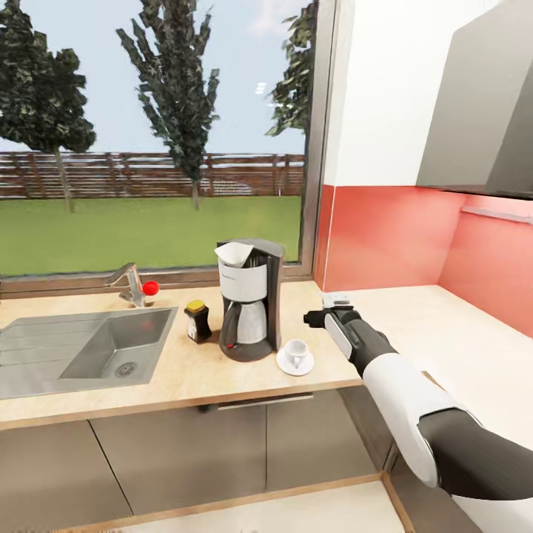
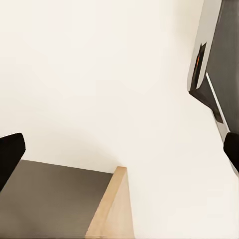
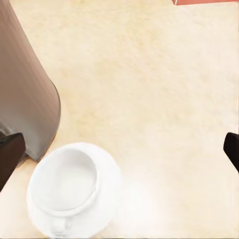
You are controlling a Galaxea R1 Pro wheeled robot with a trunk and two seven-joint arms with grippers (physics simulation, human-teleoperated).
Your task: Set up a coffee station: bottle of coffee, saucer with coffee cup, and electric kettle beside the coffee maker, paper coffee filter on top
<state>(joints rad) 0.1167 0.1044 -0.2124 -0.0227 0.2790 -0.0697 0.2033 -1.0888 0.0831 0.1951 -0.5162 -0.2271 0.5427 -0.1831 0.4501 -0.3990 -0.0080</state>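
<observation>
Countertop [image 1: 414,326]: one cup [image 1: 296,352], one saucer [image 1: 283,364]

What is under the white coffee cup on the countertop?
The coffee cup stands on the white saucer, which lies on the kitchen countertop beside the coffee maker. The saucer's rim shows around the cup; its middle is covered by the cup.

We see the coffee cup [image 3: 64,184] sitting on the saucer [image 3: 107,199], beside the coffee maker [image 3: 25,94] on the kitchen countertop [image 3: 149,84]; 2 dark fingertips [image 3: 10,157] spread wide.
</observation>
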